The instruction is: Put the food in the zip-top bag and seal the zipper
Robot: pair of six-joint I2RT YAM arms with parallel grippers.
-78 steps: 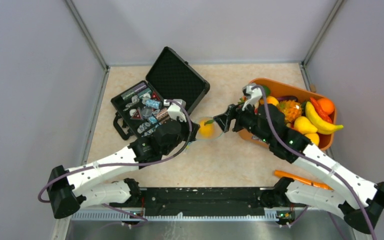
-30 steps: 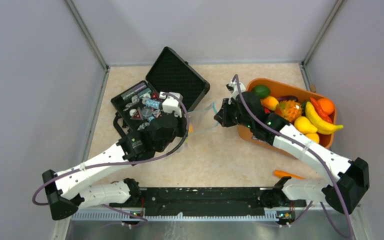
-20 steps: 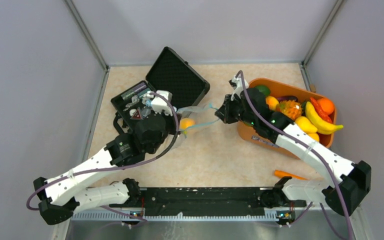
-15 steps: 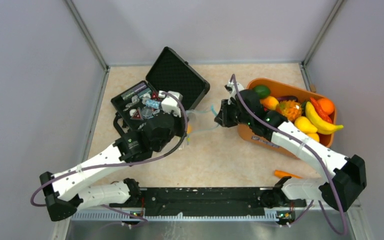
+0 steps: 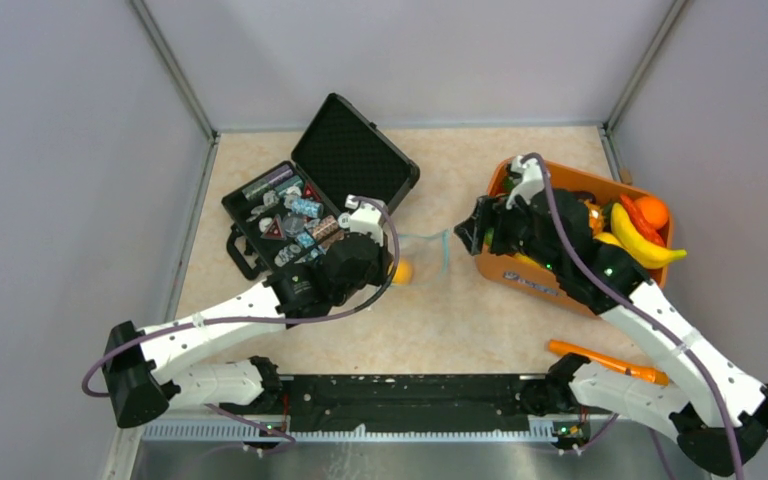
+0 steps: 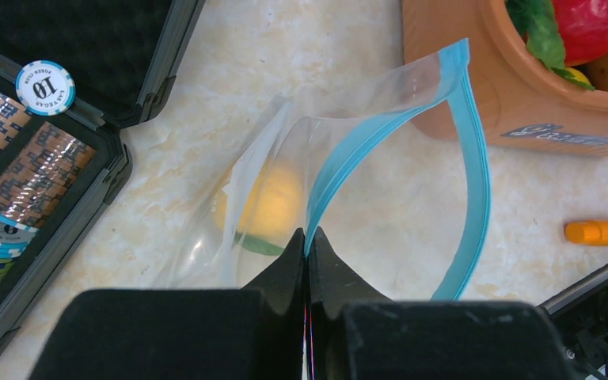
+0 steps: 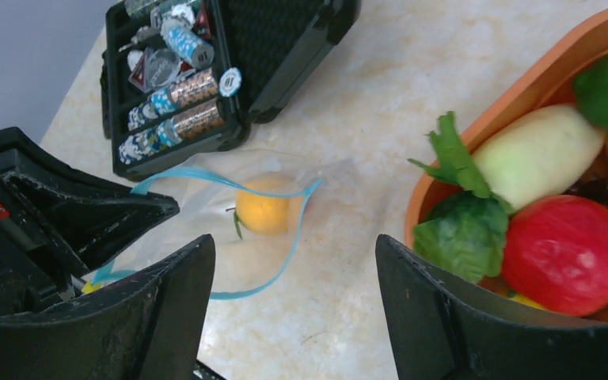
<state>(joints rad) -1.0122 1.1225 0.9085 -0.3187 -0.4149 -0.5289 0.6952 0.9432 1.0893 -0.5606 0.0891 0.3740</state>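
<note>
The clear zip-top bag [image 5: 422, 252] sits mid-table with its mouth gaping open. Its teal zipper [image 6: 475, 158] curves in a loop. One yellow-orange toy fruit [image 6: 265, 202] lies inside the bag [image 7: 206, 229]. My left gripper [image 6: 309, 232] is shut on the zipper strip at the bag's near edge, also seen from above [image 5: 388, 262]. My right gripper [image 7: 293, 241] is open and empty, hovering between the bag and the basket [image 5: 474, 232]. More food fills the orange basket [image 5: 520, 275]: a white radish [image 7: 538, 150], a red tomato [image 7: 570, 253], a green lettuce [image 7: 467, 229].
An open black case [image 5: 345, 160] with poker chips stands at the back left, close to the left arm. An orange carrot-like stick [image 5: 605, 360] lies near the front right. A banana [image 5: 645, 248] and an orange [image 5: 652, 210] lie in the basket.
My right gripper has let go of the bag's mouth, opened wide and drawn back toward the basket. The left gripper kept its hold and shifted right; the bag's mouth now hangs slack.
</note>
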